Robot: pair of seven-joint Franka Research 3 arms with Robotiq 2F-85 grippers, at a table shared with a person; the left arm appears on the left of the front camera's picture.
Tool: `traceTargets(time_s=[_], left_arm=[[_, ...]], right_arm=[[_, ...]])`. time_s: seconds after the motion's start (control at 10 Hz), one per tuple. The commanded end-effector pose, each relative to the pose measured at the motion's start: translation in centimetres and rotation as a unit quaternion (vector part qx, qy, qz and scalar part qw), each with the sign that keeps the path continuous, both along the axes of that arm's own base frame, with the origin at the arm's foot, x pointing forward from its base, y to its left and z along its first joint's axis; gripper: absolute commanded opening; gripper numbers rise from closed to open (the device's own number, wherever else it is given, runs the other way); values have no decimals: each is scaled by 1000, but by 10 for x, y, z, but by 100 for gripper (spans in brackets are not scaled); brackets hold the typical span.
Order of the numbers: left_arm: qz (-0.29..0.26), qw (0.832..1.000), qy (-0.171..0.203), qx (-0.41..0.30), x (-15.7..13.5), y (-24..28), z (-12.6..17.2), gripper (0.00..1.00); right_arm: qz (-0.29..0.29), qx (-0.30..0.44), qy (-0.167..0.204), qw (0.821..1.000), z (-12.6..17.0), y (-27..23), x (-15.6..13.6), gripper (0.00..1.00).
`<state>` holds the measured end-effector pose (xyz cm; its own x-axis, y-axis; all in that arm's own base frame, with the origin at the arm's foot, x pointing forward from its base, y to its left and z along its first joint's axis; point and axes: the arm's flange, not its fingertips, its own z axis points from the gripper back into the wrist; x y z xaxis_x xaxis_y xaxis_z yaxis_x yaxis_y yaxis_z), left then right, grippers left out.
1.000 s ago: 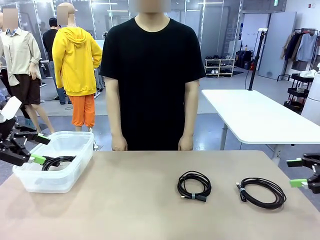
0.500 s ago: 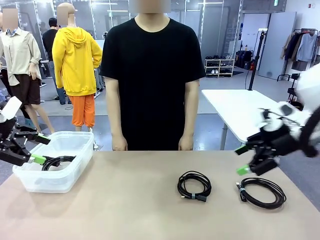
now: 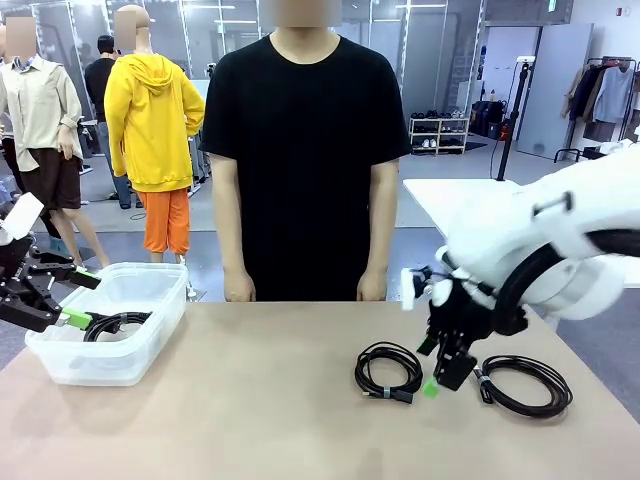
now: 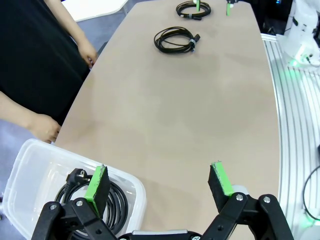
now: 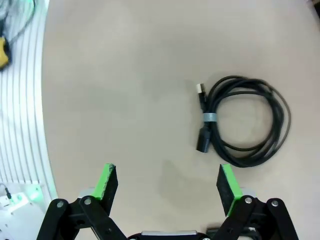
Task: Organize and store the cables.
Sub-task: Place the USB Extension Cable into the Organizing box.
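Right gripper [image 3: 440, 380] wide open, empty, low between middle cable coil [image 3: 388, 371] and right cable coil [image 3: 525, 385] on table [image 3: 250, 400]. Third coil [image 3: 115, 323] in clear plastic bin [image 3: 150, 272], left gripper [image 3: 82, 298] wide open beside it. Coils probably light and floppy; pinch at tie band [image 5: 210, 117].

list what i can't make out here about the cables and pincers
cable in the clear bin, left wrist view: partly behind a finger of the left pincer; coil count unclear
far coil, left wrist view: tiny, crossed by a green finger of the right pincer
plugs on the middle coil, front view: too small to identify
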<state>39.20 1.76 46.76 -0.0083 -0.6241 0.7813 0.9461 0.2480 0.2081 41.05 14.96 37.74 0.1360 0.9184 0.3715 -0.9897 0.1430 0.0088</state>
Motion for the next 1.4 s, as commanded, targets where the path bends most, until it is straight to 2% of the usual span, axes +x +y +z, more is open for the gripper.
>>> traceTargets(time_s=[0.0, 0.6, 1.0, 1.2, 1.3], left_arm=[[3, 1000, 8, 2, 3, 0, 3, 100], [3, 1000, 8, 2, 3, 0, 3, 100], [3, 1000, 8, 2, 3, 0, 3, 100], [3, 1000, 8, 2, 3, 0, 3, 100], [3, 1000, 8, 2, 3, 0, 3, 100]], right_arm=[[6, -35, 21, 999, -11, 25, 27, 100], [19, -93, 28, 995, -54, 62, 70, 100], [12, -125, 30, 992, -69, 76, 77, 100], [13, -147, 21, 989, -70, 80, 74, 46], [0, -149, 13, 989, -71, 81, 72, 14]])
